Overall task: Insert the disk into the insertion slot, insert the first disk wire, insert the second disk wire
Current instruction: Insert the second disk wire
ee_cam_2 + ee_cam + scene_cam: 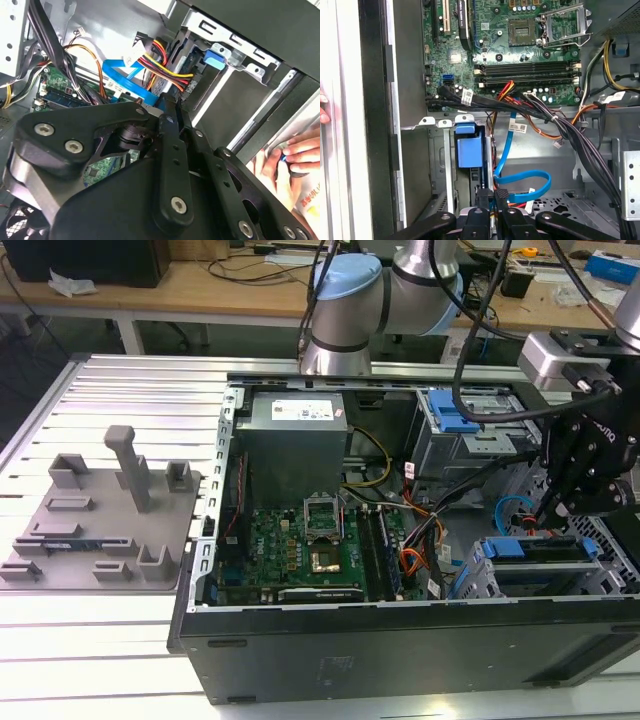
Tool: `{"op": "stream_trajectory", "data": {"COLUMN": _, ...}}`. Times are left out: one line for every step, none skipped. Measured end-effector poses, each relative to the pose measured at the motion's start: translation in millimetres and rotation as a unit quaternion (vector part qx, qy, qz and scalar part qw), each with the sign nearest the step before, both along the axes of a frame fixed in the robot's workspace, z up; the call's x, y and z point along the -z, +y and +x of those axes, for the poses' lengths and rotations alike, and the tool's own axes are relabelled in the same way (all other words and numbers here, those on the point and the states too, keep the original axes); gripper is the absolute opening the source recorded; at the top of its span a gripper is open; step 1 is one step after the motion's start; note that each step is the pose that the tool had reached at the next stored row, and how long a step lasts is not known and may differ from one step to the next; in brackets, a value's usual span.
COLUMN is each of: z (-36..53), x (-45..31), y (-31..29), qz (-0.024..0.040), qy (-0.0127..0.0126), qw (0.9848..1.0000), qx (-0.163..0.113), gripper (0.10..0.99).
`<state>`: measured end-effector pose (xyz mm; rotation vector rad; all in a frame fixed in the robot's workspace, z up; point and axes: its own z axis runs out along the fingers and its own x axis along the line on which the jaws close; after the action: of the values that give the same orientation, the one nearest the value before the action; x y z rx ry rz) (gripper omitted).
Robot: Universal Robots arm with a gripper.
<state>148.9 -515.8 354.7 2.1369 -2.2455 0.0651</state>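
the gripper point(496, 200) is seen with fingers drawn nearly together over the rear of the disk point(469, 150); what is clamped cannot be told. the disk is seated in the insertion slot point(478, 575). the second disk wire point(520, 177) is looped just beside the fingertips, near the first disk wire point(162, 67).

This is a robotics lab or electronics workshop: an opened computer case point(400, 570) lies on a slatted aluminium table point(130, 390), with a grey fixture plate point(100, 525) beside it and cable-strewn wooden workbenches point(220, 285) behind it.
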Motion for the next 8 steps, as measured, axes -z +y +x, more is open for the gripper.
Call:
{"op": "stream_trajectory", "data": {"z": 0.1, "x": 0.0, "y": -0.9, "qz": 0.0012, "qy": 0.0, "qw": 1.0, "qx": 0.0, "gripper": 0.161}}
{"op": "stream_trajectory", "data": {"z": 0.1, "x": 0.2, "y": -1.7, "qz": 0.0024, "qy": 0.0, "qw": 1.0, "qx": 0.0, "gripper": 0.161}}
{"op": "stream_trajectory", "data": {"z": 0.2, "x": 0.2, "y": -1.8, "qz": 0.0027, "qy": 0.0, "qw": 1.0, "qx": 0.0, "gripper": 0.161}}
{"op": "stream_trajectory", "data": {"z": 0.2, "x": 0.2, "y": -1.8, "qz": 0.0027, "qy": 0.0, "qw": 1.0, "qx": 0.0, "gripper": 0.161}}
{"op": "stream_trajectory", "data": {"z": 0.2, "x": 0.2, "y": -1.8, "qz": 0.0027, "qy": 0.0, "qw": 1.0, "qx": 0.0, "gripper": 0.161}}
{"op": "stream_trajectory", "data": {"z": 0.2, "x": 0.2, "y": -1.8, "qz": 0.0027, "qy": 0.0, "qw": 1.0, "qx": 0.0, "gripper": 0.161}}
{"op": "stream_trajectory", "data": {"z": 0.2, "x": 0.2, "y": -1.8, "qz": 0.0027, "qy": 0.0, "qw": 1.0, "qx": 0.0, "gripper": 0.161}}
{"op": "stream_trajectory", "data": {"z": 0.2, "x": 0.2, "y": -1.8, "qz": 0.0027, "qy": 0.0, "qw": 1.0, "qx": 0.0, "gripper": 0.161}}
